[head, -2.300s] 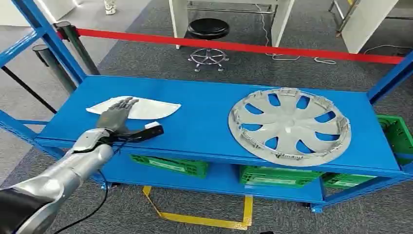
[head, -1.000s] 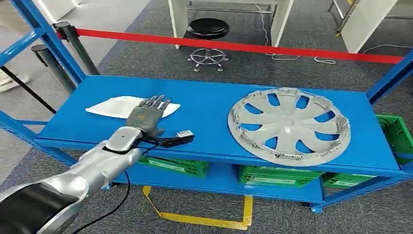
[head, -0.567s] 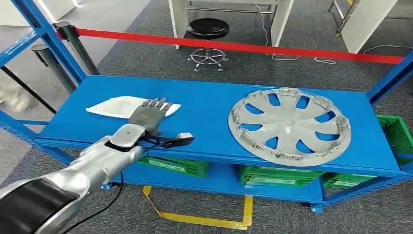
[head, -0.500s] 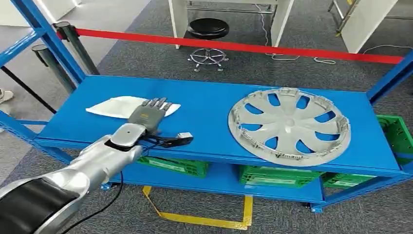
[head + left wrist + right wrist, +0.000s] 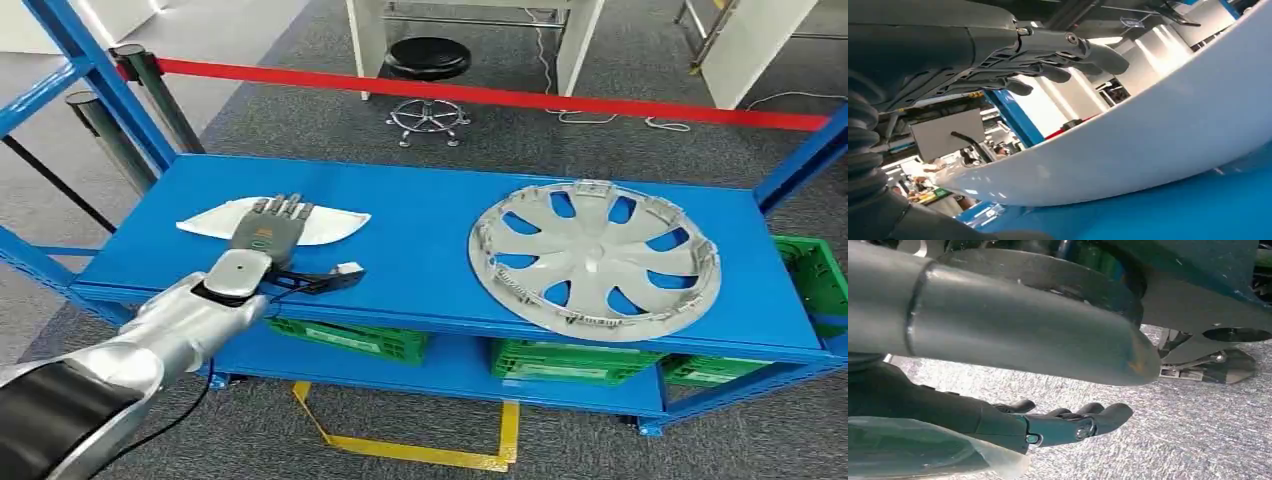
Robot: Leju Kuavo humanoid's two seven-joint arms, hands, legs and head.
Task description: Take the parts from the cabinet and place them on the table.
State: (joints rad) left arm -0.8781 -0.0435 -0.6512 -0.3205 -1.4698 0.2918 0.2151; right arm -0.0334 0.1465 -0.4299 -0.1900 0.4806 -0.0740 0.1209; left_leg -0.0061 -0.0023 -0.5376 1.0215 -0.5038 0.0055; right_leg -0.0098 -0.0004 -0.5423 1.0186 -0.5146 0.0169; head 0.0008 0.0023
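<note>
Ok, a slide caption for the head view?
Left hand reaches over the white part on the blue shelf; hubcap lies beside.

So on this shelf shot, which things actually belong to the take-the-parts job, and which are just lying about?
Job:
- white curved part, on the blue shelf
- grey wheel cover, same shelf, apart to the right
- left hand, fingers spread over the white part, gripping nothing
- right hand, hanging over the floor

Lying about:
- green crates on the lower shelf
- black stool
- red barrier tape
</note>
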